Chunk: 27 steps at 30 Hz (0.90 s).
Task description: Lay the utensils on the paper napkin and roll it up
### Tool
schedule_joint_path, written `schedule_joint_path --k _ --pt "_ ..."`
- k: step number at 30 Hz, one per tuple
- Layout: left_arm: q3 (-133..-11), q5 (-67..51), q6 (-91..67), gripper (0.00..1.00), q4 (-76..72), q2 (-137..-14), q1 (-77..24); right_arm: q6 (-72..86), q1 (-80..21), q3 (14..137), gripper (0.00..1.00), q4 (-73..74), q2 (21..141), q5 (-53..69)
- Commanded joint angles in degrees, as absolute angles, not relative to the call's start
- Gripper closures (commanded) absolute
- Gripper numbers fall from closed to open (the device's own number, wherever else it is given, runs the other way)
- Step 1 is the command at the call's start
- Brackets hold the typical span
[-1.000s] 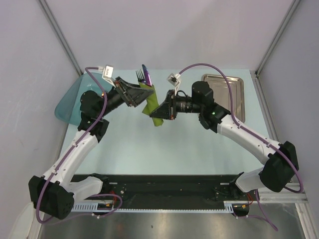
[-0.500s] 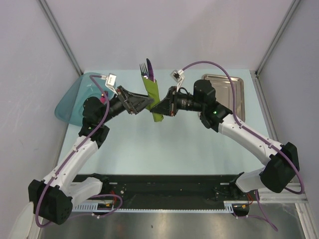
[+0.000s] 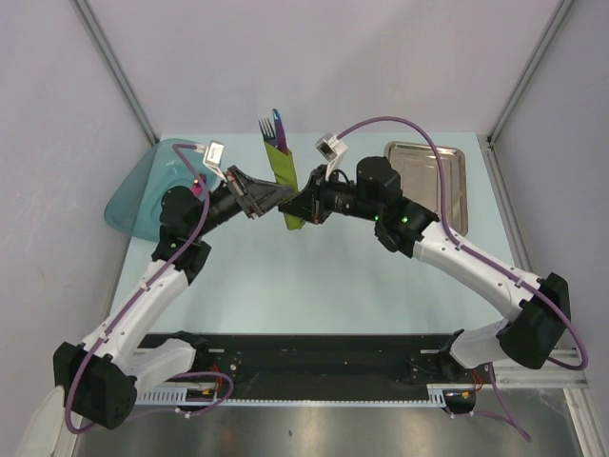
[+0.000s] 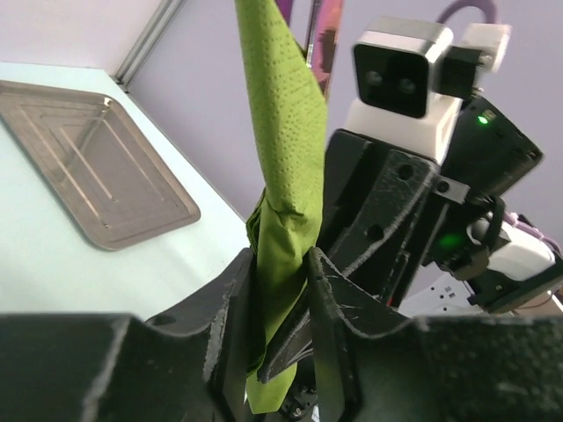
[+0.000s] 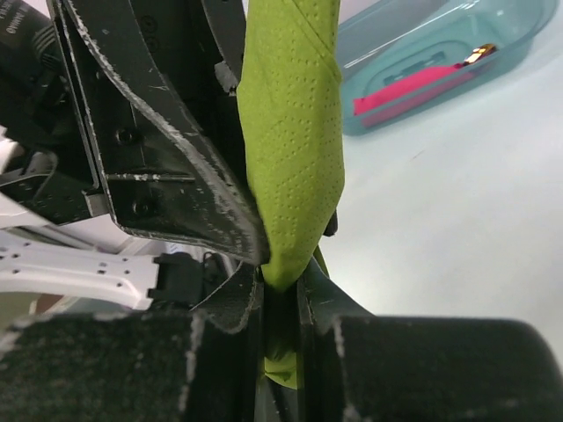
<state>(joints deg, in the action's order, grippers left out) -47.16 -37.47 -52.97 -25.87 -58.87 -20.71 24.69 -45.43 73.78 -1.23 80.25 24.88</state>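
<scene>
The paper napkin [image 3: 285,183] is an olive-green roll held upright in the air above the table's far middle. The utensils [image 3: 273,128] stick out of its top, a fork's tines and a purple tip. My left gripper [image 3: 275,198] comes in from the left, and my right gripper [image 3: 299,206] from the right. In the left wrist view, my left gripper [image 4: 280,264] presses the napkin [image 4: 281,158] on both sides, and the utensils [image 4: 322,26] show behind its top. In the right wrist view, my right gripper [image 5: 280,283] is shut on the roll's [image 5: 295,149] lower end.
A silver tray [image 3: 430,167] lies at the far right of the table, also seen in the left wrist view [image 4: 88,149]. At the far left stands a teal tub [image 3: 133,195] holding a pink napkin roll. Grey walls close in on three sides.
My left gripper has closed from wide open onto the roll. The roll has swung more upright and shifted slightly left, with the right gripper still holding it.
</scene>
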Motion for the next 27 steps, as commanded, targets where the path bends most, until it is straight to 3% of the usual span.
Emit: schedule_joint_path --k 1,4,5,7,8,9,12,16,19,23,26,27 --pt "-49.1 -36.7 -51.5 0.68 -24.7 -58.9 -22.1 19.0 -47.1 77.2 1.00 -1.3 79.2 16.6" --pt "-48.9 -36.0 -50.3 0.84 -23.6 -58.6 -21.8 18.5 -47.4 77.0 1.00 -1.0 79.2 16.6" --pt "-48.7 -36.2 -50.3 0.94 -24.0 -58.5 -21.5 18.1 -47.4 76.9 1.00 -1.0 79.0 16.9" --pt "-48.3 -37.3 -50.7 1.00 -25.2 -58.7 -20.3 17.6 -47.2 76.6 1.00 -0.7 78.8 18.6" --pt "-48.0 -38.1 -51.3 1.00 -26.4 -58.9 -19.9 17.8 -47.0 76.4 0.99 -0.6 78.6 19.8" --pt "-47.6 -38.9 -51.8 1.00 -29.2 -59.1 -18.8 18.0 -45.9 76.2 0.85 -0.9 78.5 23.3" --pt "-46.6 -42.7 -53.3 1.00 -35.6 -59.4 -17.8 19.4 -43.3 75.4 0.62 -1.5 78.0 30.2" --pt "-46.2 -46.2 -55.6 1.00 -40.9 -59.9 -18.1 18.9 -41.6 75.0 0.46 -1.9 78.1 35.4" --pt "-46.1 -46.8 -56.2 1.00 -41.7 -59.9 -18.2 18.5 -42.0 74.4 0.44 -3.4 78.0 38.1" --pt "-46.5 -46.8 -56.8 1.00 -42.6 -60.2 -18.8 18.0 -43.2 73.4 0.47 -5.1 78.4 38.5" --pt "-46.8 -46.2 -56.4 1.00 -40.9 -60.1 -19.1 17.6 -43.9 73.3 0.76 -5.2 78.6 37.9" --pt "-46.8 -45.5 -56.0 1.00 -40.2 -59.9 -19.0 17.3 -44.0 73.1 0.94 -5.1 78.5 37.4"
